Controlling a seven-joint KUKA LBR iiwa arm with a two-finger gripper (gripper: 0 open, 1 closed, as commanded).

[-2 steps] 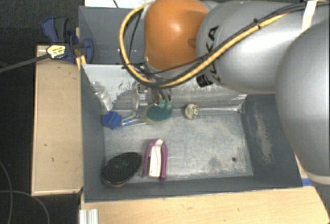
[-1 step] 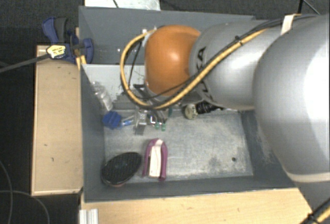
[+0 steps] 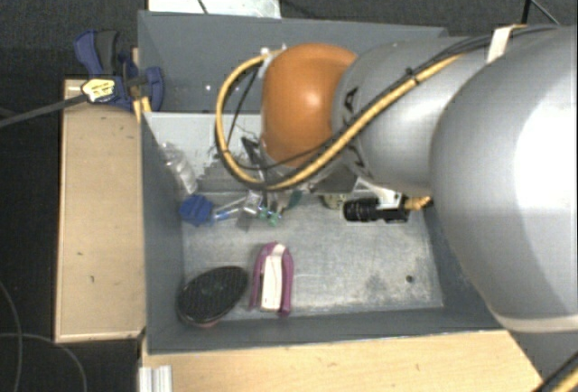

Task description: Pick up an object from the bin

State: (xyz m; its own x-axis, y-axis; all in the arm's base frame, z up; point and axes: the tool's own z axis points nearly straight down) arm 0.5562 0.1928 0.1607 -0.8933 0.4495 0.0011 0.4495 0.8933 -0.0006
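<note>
- The arm (image 3: 470,137) reached in from the right of the frame, and its orange cover (image 3: 302,101) hung over the upper middle of the bin (image 3: 361,277).
- The gripper (image 3: 256,203) sat just below that cover, low over the bin floor. Whether it was released or clenched I could not tell, because the cover and the cables (image 3: 228,124) hid most of it.
- Nearest to it was a blue piece (image 3: 193,210), just to its left at the left middle of the bin. I took this as the likely pick. I could not tell whether the two were touching.
- Risk: the blue piece lay close to the left wall, so a push could slide it against the wall instead of lifting it.
- Risk: a clear piece (image 3: 177,166) lay just above the blue one, and a wide grasp might catch both or knock one aside.
- Risk: the looped cables hung low on the left of the cover and might brush the things beneath.
- Risk: with the grasp spot hidden, a miss would be hard to notice.
- Count: one blue piece and one clear piece.
- Count: one small green bit (image 3: 271,217) right under the gripper, too small to name.
- Count: one black disc (image 3: 212,294) at lower left.
- Count: one purple and white thing (image 3: 272,278) beside the disc.
- Count: one black cylinder (image 3: 372,210) with a white part, at centre right under the arm.
- That made six loose things in all.
</note>
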